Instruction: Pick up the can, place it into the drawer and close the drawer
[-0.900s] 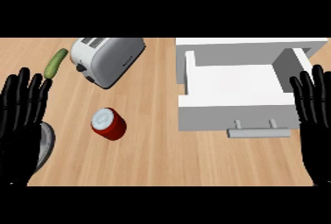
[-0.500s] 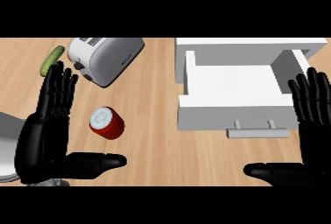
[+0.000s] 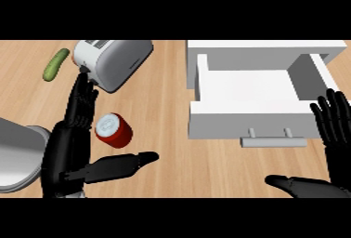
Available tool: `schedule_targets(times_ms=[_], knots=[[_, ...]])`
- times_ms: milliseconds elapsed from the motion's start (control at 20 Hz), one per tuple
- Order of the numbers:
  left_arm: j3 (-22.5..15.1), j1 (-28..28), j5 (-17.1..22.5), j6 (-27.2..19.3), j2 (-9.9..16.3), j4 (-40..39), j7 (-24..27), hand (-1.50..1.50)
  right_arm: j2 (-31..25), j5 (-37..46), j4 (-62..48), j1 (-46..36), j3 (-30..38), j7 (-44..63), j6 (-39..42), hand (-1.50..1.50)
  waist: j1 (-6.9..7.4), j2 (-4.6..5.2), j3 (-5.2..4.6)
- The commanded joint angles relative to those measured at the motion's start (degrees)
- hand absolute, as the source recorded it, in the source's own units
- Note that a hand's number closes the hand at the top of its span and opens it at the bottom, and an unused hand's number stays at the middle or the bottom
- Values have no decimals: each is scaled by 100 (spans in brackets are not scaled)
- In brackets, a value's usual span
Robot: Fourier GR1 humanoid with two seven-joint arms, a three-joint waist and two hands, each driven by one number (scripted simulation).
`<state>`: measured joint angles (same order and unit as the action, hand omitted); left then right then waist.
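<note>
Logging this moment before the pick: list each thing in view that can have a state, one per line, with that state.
can: standing upright on the counter, not held
drawer: pulled open, nothing inside
left hand: open, fingers straight, just left of the can
right hand: open, fingers up, at the right edge
toaster: tilted on the counter
cucumber: lying flat, top left

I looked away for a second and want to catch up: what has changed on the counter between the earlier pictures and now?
The left hand has moved forward and inward, fingers straight, thumb spread, now flanking the red can without gripping it. The right hand has only shifted slightly and stays open at the right edge. The can, the silver toaster, the green cucumber and the open white drawer lie where they were.
</note>
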<state>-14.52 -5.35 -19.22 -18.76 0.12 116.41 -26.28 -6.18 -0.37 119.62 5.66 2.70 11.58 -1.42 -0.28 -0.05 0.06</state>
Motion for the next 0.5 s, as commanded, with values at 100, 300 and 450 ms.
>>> schedule_targets(times_ms=[100,300,450], knots=[[75,-112,-172,-39,-11,265,-530,-150,104,-186,-373,360,206,-630,302,-150,19,1,-4],[431,-153,269,-216,-11,-178,-238,-150,265,136,467,857,-152,-319,249,-150,3,0,-7],[390,-296,200,-351,-12,-321,-336,-150,219,-200,54,765,272,-681,427,-150,8,2,-6]])
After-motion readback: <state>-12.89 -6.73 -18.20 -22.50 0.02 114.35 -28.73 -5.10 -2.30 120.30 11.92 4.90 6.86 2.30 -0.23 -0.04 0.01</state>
